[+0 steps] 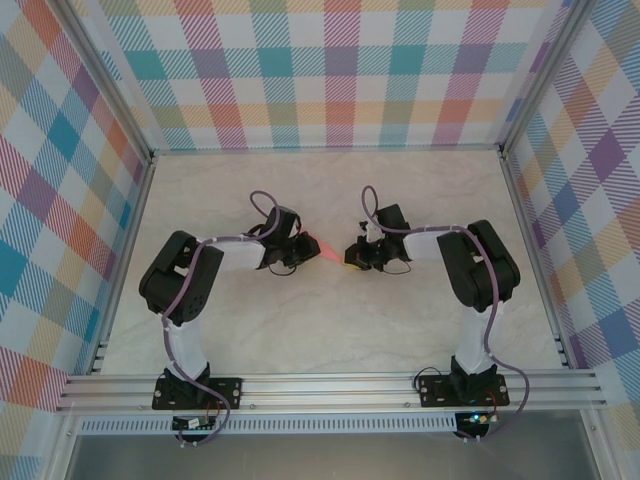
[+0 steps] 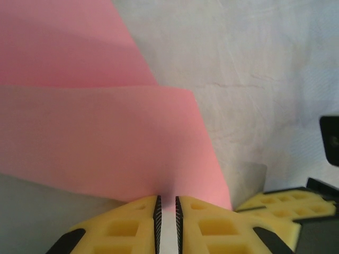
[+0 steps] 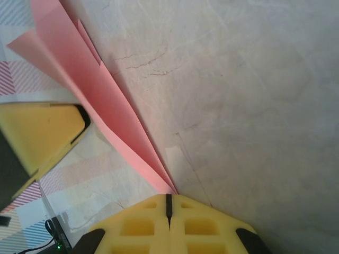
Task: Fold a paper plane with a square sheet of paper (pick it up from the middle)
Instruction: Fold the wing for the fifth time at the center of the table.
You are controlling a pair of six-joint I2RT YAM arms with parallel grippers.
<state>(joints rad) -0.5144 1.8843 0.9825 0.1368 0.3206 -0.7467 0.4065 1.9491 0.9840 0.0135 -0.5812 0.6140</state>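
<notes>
The two arms reach in from the near edge of the table (image 1: pixel 300 330) to its middle. There the right gripper (image 3: pixel 169 197) is pinched tight on the pointy tip of the folded pink paper (image 3: pixel 106 100). The left gripper (image 2: pixel 167 200) has a thin gap between its fingers, and the paper's long side sits right at their tips.

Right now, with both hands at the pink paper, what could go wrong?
1. The left hand stands slightly open at the salmon-pink folded paper wedge; that side may slip free and droop.
2. The right hand is shut on just the wedge's pointed tip; a tug could tear or crumple it.
</notes>
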